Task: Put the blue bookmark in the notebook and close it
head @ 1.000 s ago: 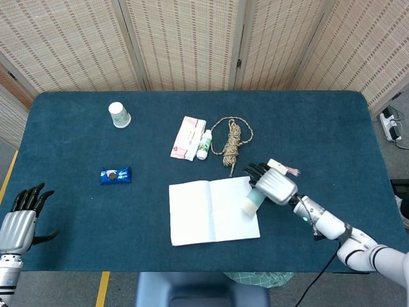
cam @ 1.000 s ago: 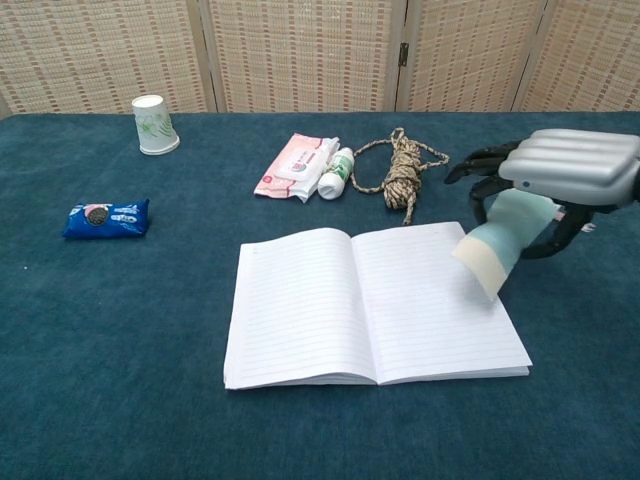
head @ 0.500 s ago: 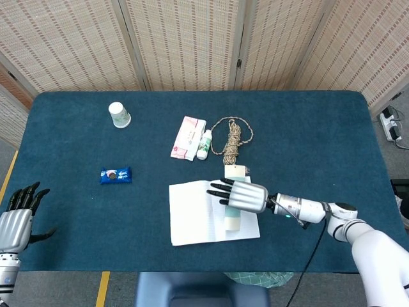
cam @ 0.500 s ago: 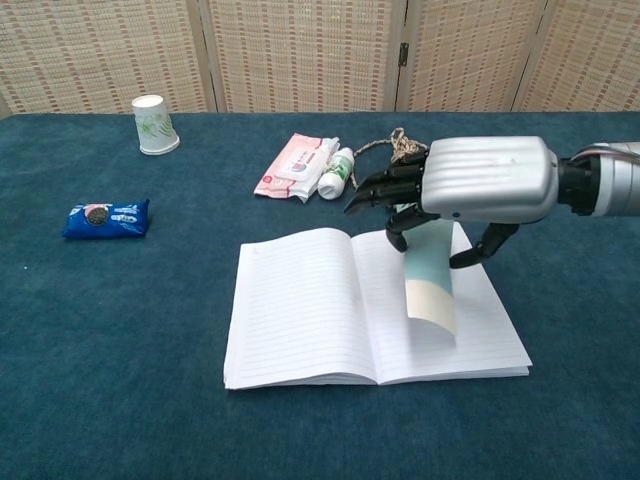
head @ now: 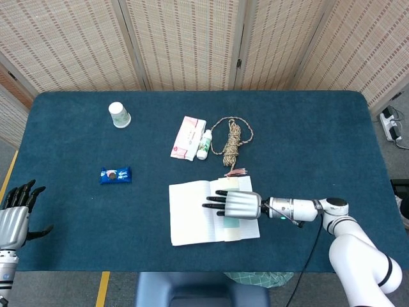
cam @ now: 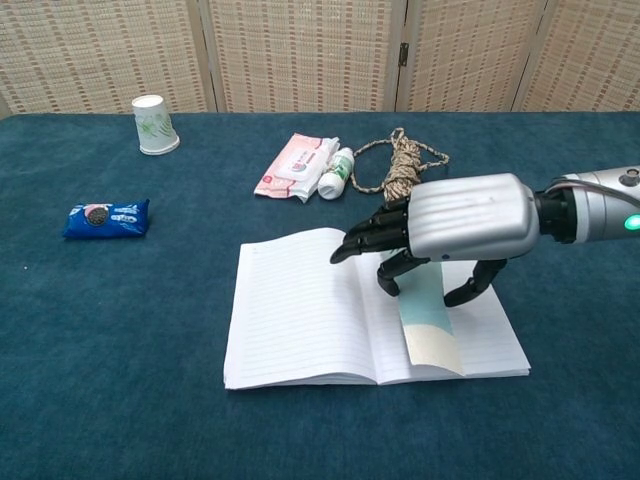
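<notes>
the right hand (cam: 455,225) hovers over the open notebook (cam: 300,310), fingers pinching the top of the blue bookmark (cam: 428,322), which lies beneath it on the right-hand page near the spine, its pale end reaching the notebook's near edge. the rope (cam: 404,165) sits just beyond the hand. the left hand (head: 14,214) hovers over the table's (head: 77,217) far left edge, fingers spread, holding nothing.

Right hand (head: 233,204) over the bookmark (head: 231,222) on the open notebook (head: 192,214).
</notes>
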Robot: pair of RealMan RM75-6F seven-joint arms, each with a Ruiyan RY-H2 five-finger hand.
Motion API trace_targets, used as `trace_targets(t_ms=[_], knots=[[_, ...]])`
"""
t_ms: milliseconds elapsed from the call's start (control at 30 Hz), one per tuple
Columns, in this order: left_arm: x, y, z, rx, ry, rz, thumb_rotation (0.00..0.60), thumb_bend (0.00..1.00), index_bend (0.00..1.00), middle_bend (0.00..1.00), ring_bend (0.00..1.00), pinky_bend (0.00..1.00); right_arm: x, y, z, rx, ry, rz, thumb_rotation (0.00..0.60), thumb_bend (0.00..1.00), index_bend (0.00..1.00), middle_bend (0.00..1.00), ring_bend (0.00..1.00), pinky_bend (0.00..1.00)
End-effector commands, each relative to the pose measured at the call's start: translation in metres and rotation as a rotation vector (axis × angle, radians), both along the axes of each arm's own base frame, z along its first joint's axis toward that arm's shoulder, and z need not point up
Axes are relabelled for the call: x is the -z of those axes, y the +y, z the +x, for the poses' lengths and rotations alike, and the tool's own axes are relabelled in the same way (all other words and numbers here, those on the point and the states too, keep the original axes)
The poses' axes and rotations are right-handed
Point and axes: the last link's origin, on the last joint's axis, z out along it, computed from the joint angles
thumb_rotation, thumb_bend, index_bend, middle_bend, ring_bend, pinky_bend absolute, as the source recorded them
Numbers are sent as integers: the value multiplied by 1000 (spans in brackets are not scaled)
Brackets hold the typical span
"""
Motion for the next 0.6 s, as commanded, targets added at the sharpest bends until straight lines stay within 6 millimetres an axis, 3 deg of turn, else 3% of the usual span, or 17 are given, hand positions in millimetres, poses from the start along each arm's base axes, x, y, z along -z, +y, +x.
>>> trace_targets(t_ms=[33, 400, 600], knots=[[0, 0, 0, -1, 1, 1, 600, 190, 190, 65, 0, 0, 0, 0, -3, 4, 4, 3, 600, 232, 436, 95, 108, 231], [1, 1, 0, -6, 10, 6, 600, 191, 192, 65, 0, 0, 3, -3, -4, 14, 11, -6, 600, 231, 424, 93, 108, 231], [1, 2, -1, -18, 14, 5, 600, 193, 194, 66, 0, 0, 2, -5, -5, 26, -1, -13, 600, 208, 298, 65, 106, 231]])
